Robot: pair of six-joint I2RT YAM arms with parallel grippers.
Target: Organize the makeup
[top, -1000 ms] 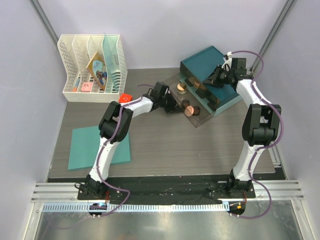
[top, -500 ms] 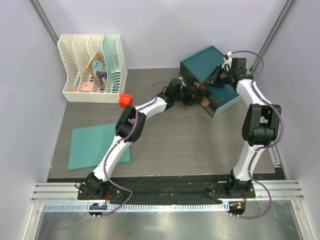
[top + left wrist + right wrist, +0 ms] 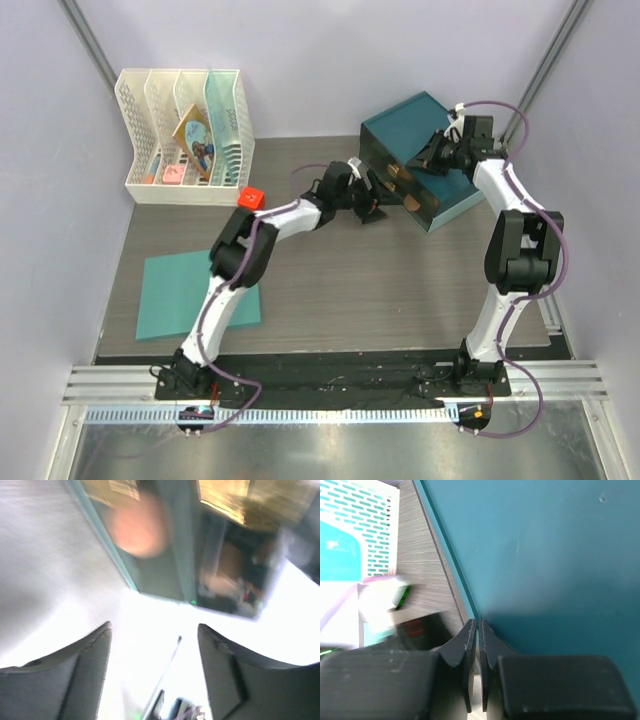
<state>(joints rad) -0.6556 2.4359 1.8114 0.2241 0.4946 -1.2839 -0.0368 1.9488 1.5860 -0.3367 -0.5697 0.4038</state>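
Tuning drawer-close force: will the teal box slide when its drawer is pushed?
Likely slides: teal box stands free on the smooth table, though the shut right gripper on its top may brace it. The blurred round pink item inside could roll.

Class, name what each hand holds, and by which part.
Nothing: left hand open, empty, facing the drawer; right hand shut, empty, tips at the teal box's top edge.

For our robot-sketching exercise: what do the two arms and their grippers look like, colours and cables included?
Both the left arm and right arm have white links, black joints and purple cables looping alongside. The left gripper and right gripper have dark tapered fingers.
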